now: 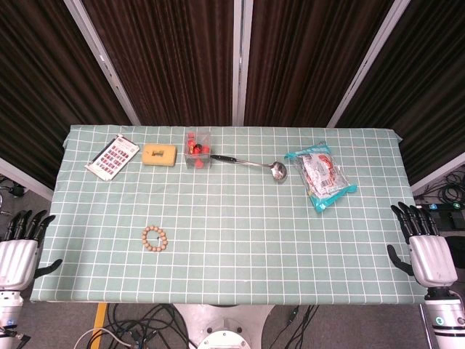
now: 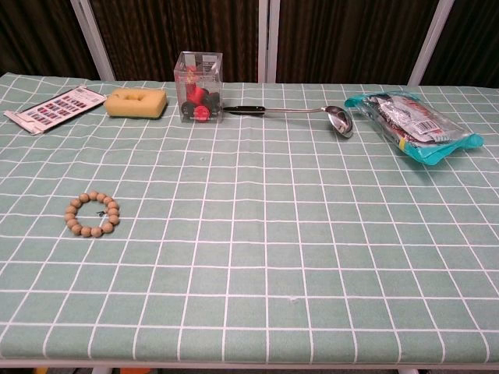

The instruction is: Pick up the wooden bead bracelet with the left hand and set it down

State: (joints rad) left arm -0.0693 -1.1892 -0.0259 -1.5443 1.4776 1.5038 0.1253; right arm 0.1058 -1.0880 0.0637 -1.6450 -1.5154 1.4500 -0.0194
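Dark curtains hang behind a table (image 1: pixel 240 218) under a green checked cloth; the task has not started.

The wooden bead bracelet (image 1: pixel 155 238) lies flat on the near left of the cloth, well apart from the card (image 1: pixel 112 157), sponge (image 1: pixel 159 154), clear box (image 1: pixel 197 149), ladle (image 1: pixel 254 164) and snack packet (image 1: pixel 320 174) along the far side. The left hand (image 1: pixel 20 251) rests off the table's left edge, fingers (image 1: pixel 29 220) extended and holding nothing; the right hand (image 1: pixel 425 251) sits likewise off the right edge, fingers spread and empty. The step in hand looks like the approach: the left hand would need to travel inward over the bracelet, then lower and close around the beads.
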